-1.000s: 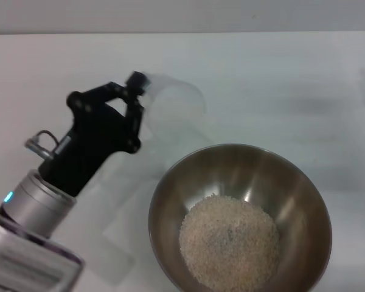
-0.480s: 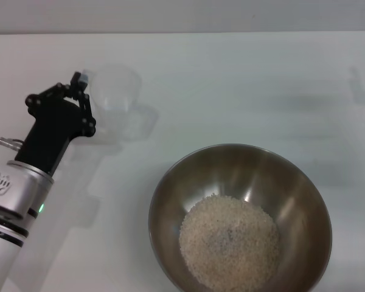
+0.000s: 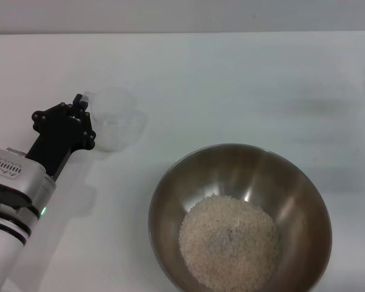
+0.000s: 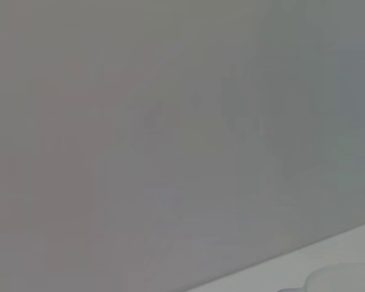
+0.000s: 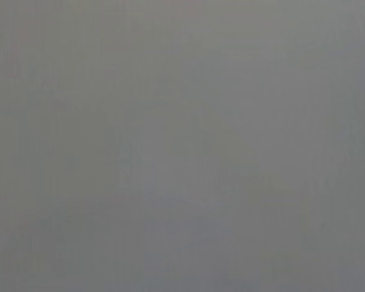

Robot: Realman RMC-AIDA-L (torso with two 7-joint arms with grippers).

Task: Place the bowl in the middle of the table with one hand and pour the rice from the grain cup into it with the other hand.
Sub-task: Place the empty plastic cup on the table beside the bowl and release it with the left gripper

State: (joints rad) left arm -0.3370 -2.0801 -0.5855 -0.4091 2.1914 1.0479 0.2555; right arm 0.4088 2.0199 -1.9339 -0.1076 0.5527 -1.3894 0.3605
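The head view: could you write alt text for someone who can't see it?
A steel bowl holding a heap of rice sits on a white table. To its left, the robot's left gripper is at a small clear plastic cup that stands upright and looks empty. The right arm is out of sight.

table (image 3: 243, 79): plain white | bowl (image 3: 170, 201): shiny brushed steel grey | rice (image 3: 229, 243): pale beige-white | grain cup (image 3: 114, 118): translucent clear | left gripper (image 3: 82, 112): black, silver wrist
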